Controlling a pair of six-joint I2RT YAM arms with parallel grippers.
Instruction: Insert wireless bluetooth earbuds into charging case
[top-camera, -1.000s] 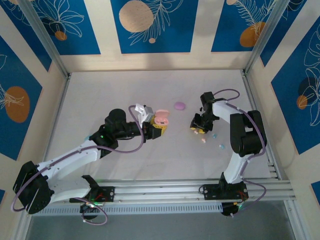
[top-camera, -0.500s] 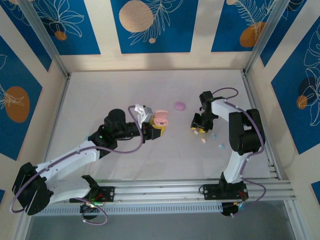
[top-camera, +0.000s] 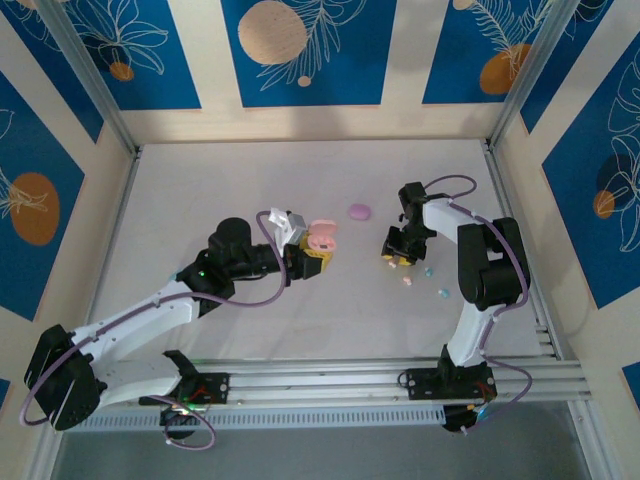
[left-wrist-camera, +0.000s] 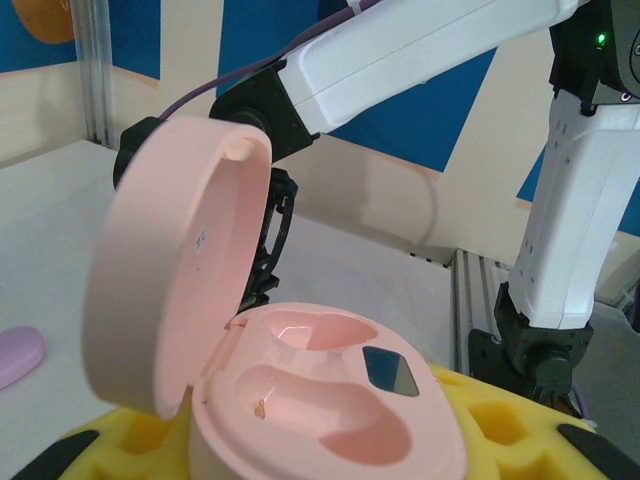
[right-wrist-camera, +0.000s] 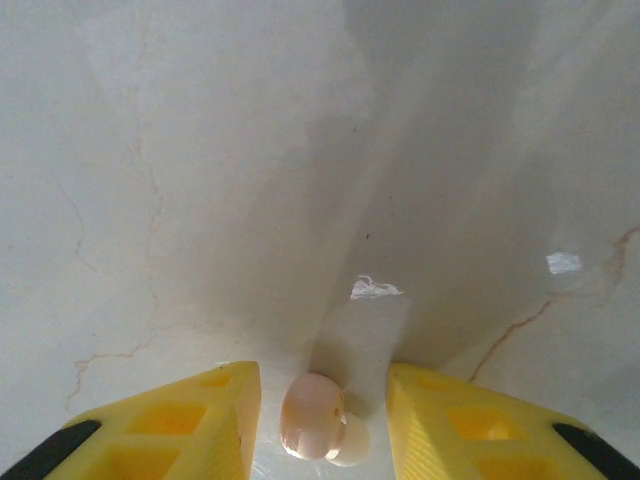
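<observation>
My left gripper (top-camera: 312, 258) is shut on the pink charging case (top-camera: 322, 240), held above the table. In the left wrist view the case (left-wrist-camera: 330, 400) sits between the yellow fingers (left-wrist-camera: 500, 430) with its lid (left-wrist-camera: 170, 260) hinged up. Both wells are empty. My right gripper (top-camera: 397, 258) points down at the table on the right. Its yellow fingers (right-wrist-camera: 190, 420) stand open on either side of a pink earbud (right-wrist-camera: 315, 415) that lies on the table, with a gap on the right side. More earbuds lie close by: a pink one (top-camera: 407, 281) and two light blue ones (top-camera: 428, 271) (top-camera: 443, 293).
A closed purple case (top-camera: 359, 211) lies on the table beyond and between the two grippers, and shows at the left edge of the left wrist view as well (left-wrist-camera: 15, 355). The aluminium rail (top-camera: 520, 270) runs along the right side, close to the right arm.
The right gripper has shifted very slightly toward the far side. The left arm and the pink case have stayed still.
</observation>
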